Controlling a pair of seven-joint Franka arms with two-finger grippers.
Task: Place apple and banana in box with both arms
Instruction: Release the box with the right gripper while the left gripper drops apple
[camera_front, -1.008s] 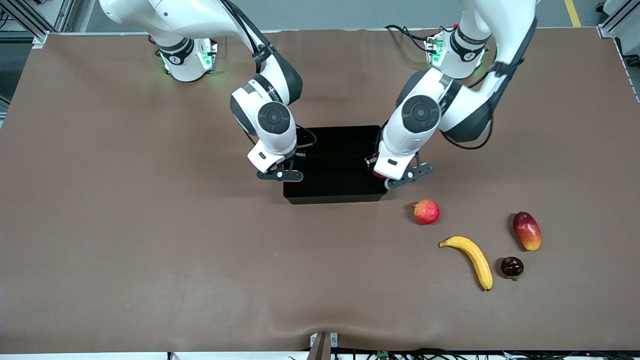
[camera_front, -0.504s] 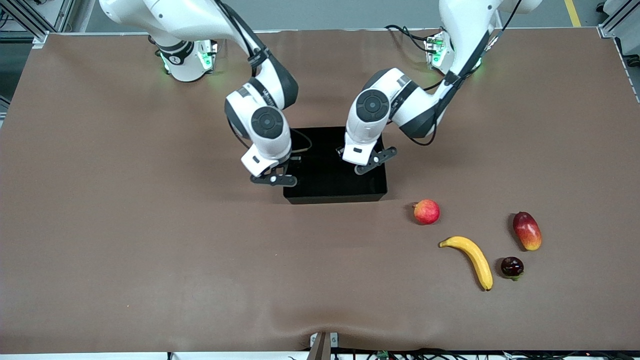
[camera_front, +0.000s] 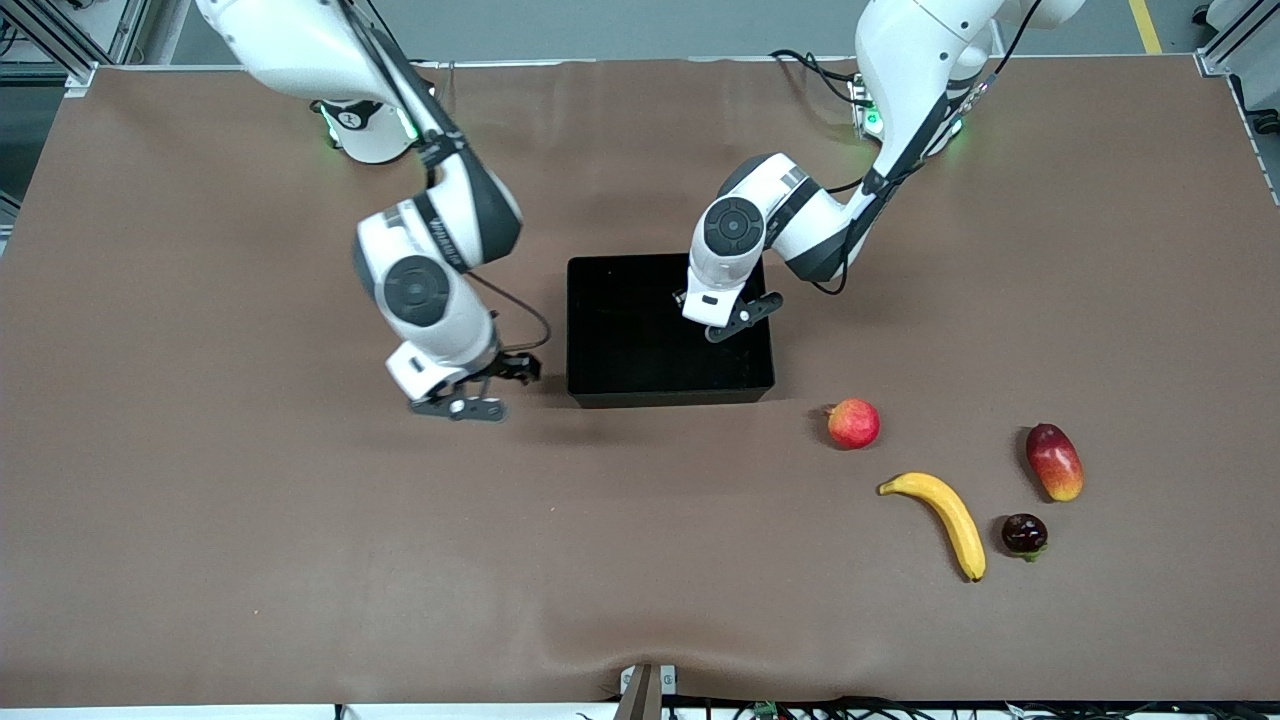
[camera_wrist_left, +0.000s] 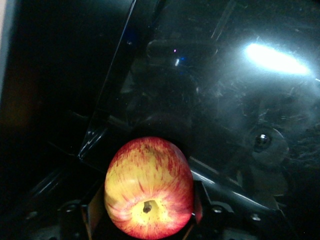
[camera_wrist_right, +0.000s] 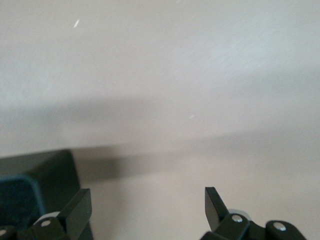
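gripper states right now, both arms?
Left gripper: closed on the small red-yellow streaked apple, over the glossy black plastic box.
Right gripper: open, empty, over the brown table beside the box.

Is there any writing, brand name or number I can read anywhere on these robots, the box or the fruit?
Small pale lettering on the right arm's dark band: too small to read.
Round mark on the right arm's base: too small to read.
Glossy black rectangular box, small red-and-yellow apple, long yellow banana: no text.
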